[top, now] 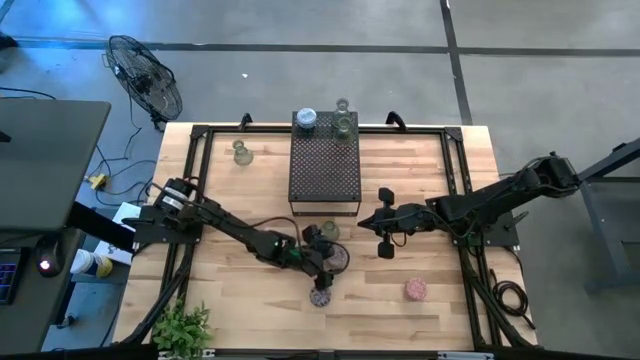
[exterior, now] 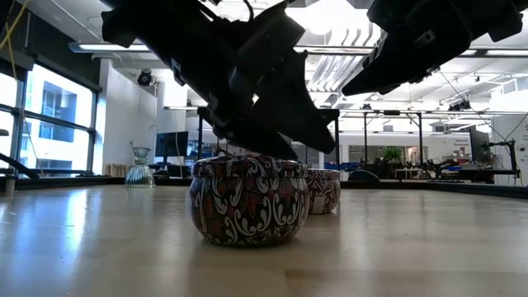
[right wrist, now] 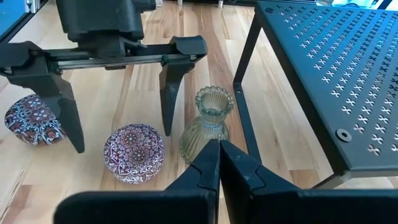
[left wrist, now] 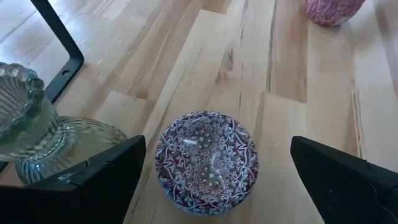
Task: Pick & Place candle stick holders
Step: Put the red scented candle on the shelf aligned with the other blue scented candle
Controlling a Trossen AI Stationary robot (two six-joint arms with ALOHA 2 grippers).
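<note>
While my left gripper (top: 327, 262) hangs wide open, the patterned cup (left wrist: 206, 160) sits on the table directly below it, centred between the two fingers (left wrist: 93, 180) in the left wrist view. I judge a straight drop and close would take it, since the cup is round and has no long axis to line up with. Just beside it stands a ribbed glass holder (right wrist: 208, 122), close to one finger, so I would watch that side going down. My right gripper (right wrist: 219, 163) is pinched shut on nothing, hovering near the stand (top: 324, 168) and pointing at that glass holder, farther from the cup than the left. Another patterned cup (right wrist: 32, 118) lies just beyond.
</note>
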